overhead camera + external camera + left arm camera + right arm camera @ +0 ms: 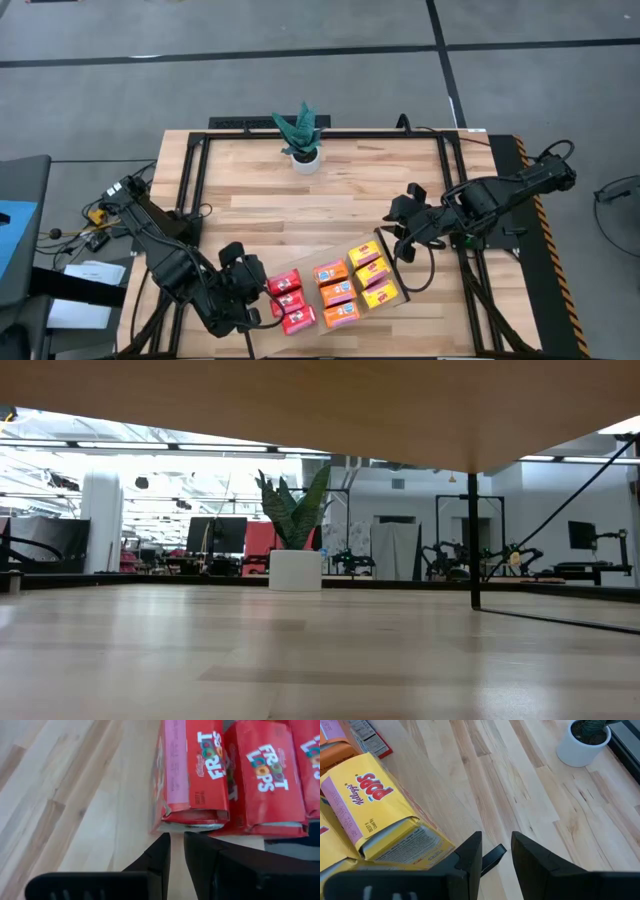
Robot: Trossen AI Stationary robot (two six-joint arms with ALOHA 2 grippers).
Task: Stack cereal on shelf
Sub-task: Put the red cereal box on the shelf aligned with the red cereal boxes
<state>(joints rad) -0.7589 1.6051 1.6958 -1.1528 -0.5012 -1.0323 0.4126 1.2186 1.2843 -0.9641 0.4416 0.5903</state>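
Small cereal boxes lie flat in a group on the shelf board [305, 265]: red ones [287, 300], orange ones [336, 292] and yellow ones [372, 272]. The low view shows the board's underside [300, 410] and a black leg [472, 540]. My left gripper [260, 290] [176, 845] has a narrow gap and points at the end flap of a red Froot Loops box [192, 770]. My right gripper [400, 247] [496, 850] is open beside a yellow Pops box [365, 800], with a thin black strip [495, 856] between its fingers. My left gripper has its fingertips [165, 842] right at the closed end flap [192, 817] of the red box, slanting down from the table's left. I cannot tell whether they touch it. My right gripper stands astride the black strip, and I cannot tell whether it touches that.
A potted plant in a white pot [303, 140] [295, 550] [582, 740] stands at the table's far edge. A black frame [190, 190] runs along the table's sides. Bare slatted wood [320, 200] lies between the plant and the boxes.
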